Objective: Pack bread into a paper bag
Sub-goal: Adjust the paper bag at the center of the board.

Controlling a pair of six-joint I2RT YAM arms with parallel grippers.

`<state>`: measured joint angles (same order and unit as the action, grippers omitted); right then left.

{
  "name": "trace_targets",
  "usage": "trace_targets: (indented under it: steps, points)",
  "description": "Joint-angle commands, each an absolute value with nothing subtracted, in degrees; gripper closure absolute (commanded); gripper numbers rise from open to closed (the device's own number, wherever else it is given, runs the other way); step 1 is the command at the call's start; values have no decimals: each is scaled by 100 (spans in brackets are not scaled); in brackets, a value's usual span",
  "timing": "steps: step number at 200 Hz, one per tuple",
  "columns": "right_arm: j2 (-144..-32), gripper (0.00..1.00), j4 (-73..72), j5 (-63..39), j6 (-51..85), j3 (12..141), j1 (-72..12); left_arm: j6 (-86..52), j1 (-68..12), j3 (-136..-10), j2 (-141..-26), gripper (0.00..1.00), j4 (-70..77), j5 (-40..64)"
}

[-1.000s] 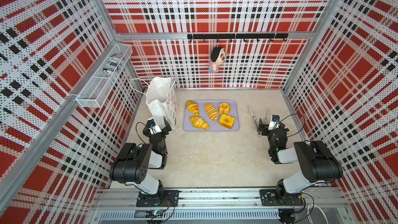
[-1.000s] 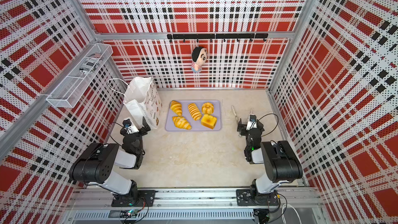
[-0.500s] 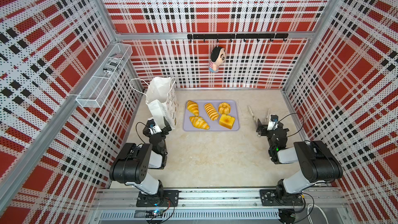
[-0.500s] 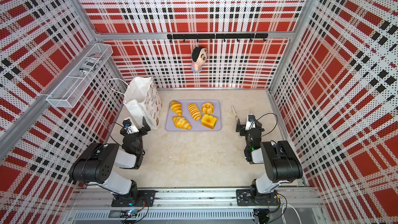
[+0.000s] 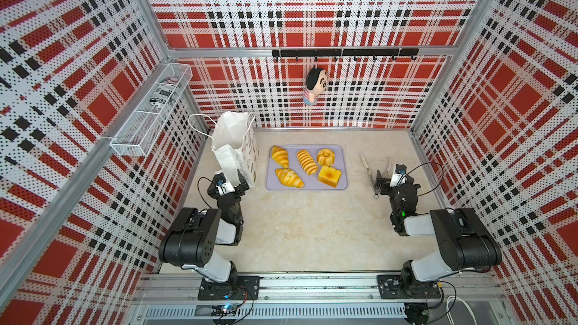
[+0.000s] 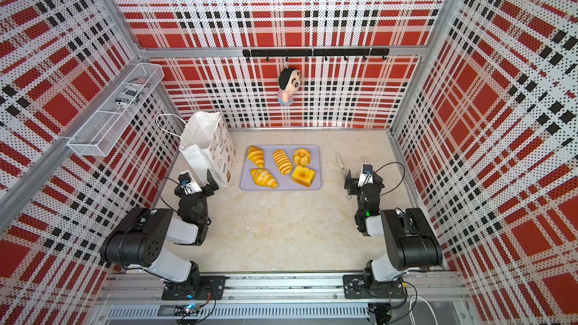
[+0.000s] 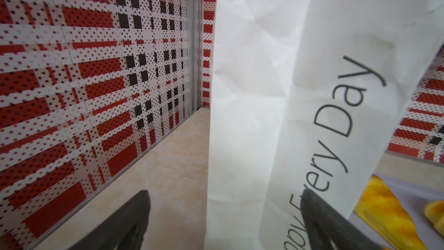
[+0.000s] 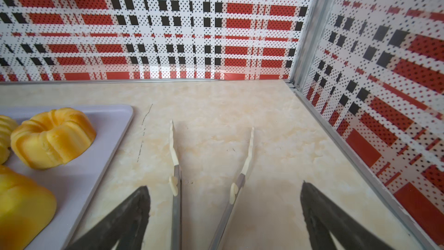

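Bread (image 5: 306,161) waits on the tray (image 5: 343,164), between two wide-spread claws.
Risk: left claw (image 5: 230,181) could tip the bag (image 5: 233,148) just ahead; right claw (image 8: 223,186) could skid the tongs (image 8: 176,188) between its jaws.

Left arm (image 5: 187,242) and right arm (image 5: 463,242) show black joints, white links, black cables.

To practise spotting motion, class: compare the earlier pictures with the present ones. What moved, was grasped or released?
Hardly anything. The right gripper may have shifted slightly above the tongs; it is open and holds nothing. Nothing was grasped or released. The left gripper, open at the paper bag, the bread on the tray and the tongs stayed put.
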<state>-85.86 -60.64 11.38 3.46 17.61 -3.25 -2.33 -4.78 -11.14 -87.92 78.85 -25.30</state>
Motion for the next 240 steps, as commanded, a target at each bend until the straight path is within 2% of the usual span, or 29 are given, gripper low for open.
trace_targets:
  steps: [1, 40, 58, 106, 147, 177, 213, 222, 240]
  points:
    - [-8184, 0, -5446, 1634, 520, 1940, -312, -53, -749, -1280, -8196, 2, 7334, -3394]
    - [-7745, 0, -4231, 1831, 652, 2506, -308, 138, -1277, -1431, -7828, 2, 7262, -4955]
    - [-7466, 0, -3700, 1758, 770, 2754, -308, 301, -1731, -1781, -7659, 2, 7162, -6209]
    - [-6627, 0, -2208, 1345, 989, 3566, -325, 839, -2660, -2880, -7569, 2, 6566, -8668]
    - [-6327, 0, -1329, 1222, 1026, 3997, -343, 1764, -3171, -3456, -7137, 2, 6117, -8278]
    - [-6192, 0, -1263, 981, 1159, 3938, -351, 878, -3372, -4493, -6767, 2, 3746, -7988]
    - [-6145, 0, -1208, 820, 1196, 3927, -368, 402, -3542, -4352, -5897, 2, 3224, -7894]
    - [-6127, 0, -1189, 780, 1180, 3937, -362, 60, -3504, -4498, -5749, 2, 2497, -7809]
    - [-6109, 0, -1187, 722, 1187, 3937, -364, -1137, -3120, -5469, -5913, 2, 156, -6963]
